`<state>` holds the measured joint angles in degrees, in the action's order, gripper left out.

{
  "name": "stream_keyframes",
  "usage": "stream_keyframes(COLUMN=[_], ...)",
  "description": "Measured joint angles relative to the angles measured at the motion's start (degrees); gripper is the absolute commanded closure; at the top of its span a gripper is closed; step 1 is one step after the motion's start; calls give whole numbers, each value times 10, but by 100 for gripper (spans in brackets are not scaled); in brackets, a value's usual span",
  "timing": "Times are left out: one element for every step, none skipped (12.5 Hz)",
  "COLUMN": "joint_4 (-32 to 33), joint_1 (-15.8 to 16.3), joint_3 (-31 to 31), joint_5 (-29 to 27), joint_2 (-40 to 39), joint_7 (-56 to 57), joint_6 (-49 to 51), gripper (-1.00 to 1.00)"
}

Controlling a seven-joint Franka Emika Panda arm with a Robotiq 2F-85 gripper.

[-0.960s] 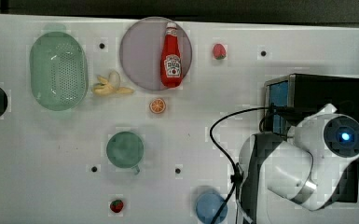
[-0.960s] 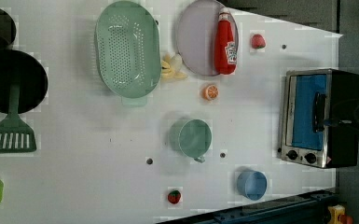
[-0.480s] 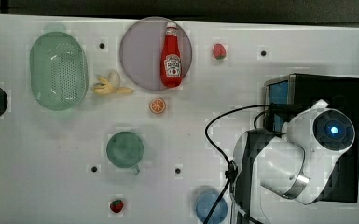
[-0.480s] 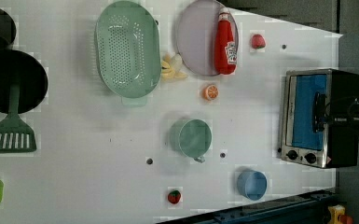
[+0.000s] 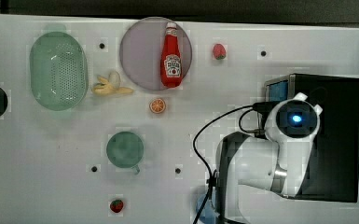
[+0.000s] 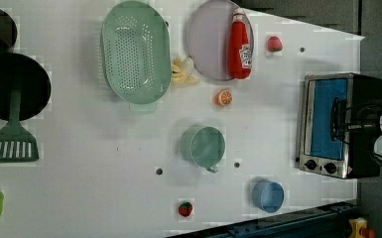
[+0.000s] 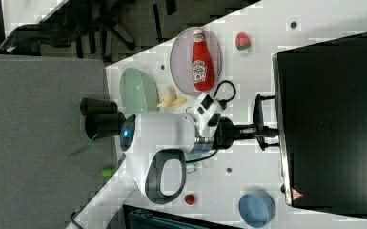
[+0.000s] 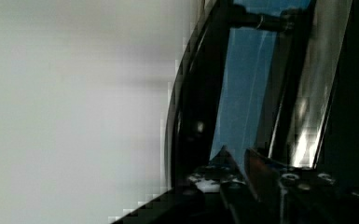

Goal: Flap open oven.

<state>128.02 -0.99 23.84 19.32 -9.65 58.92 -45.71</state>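
The oven (image 6: 338, 124) sits at the counter's (image 6: 104, 163) end, door shut. The hand (image 7: 259, 130) is clamped around the door's handle (image 8: 193, 93), the bar running crosswise between its fingers.

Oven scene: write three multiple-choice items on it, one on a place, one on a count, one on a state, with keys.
1. In the left view, where does the ketchup bottle lie?
A. on the plate
B. in the colander
C. on the oven

2. How many strawberries lie on the table in the top view?
A. none
B. two
C. five

3. The oven's door is
A. shut
B. flapped fully open
C. taken off

Key: 1 A, it rests along the plate's edge. 2 B, one near the plate, one near the cup. 3 A, the blue glass stands flush in the frame.
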Motion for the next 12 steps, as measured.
stream_keyframes(joint_4=[2, 8, 12, 16, 17, 17, 18, 19, 19, 17, 13, 11], joint_1=[3, 11, 15, 15, 20, 29, 36, 41, 49, 61, 69, 80], joint_3=[-7, -10, -19, -35, -47, -55, -67, -83, -93, -101, -111, -114], joint_5=[26, 49, 80, 104, 127, 155, 174, 202, 213, 218, 226, 233], joint_2=[0, 2, 2, 0, -5, -13, -21, -30, -45, -65, -88, -113], joint_7=[-30, -57, -84, -118, -151, -187, -226, -263, -300, -337, -365, -390], joint_6=[-2, -2, -2, -2, -3, -1, 4, 6, 3, -1, -2, -1], gripper=[65, 65, 65, 65, 65, 65, 65, 65, 65, 65, 65, 65])
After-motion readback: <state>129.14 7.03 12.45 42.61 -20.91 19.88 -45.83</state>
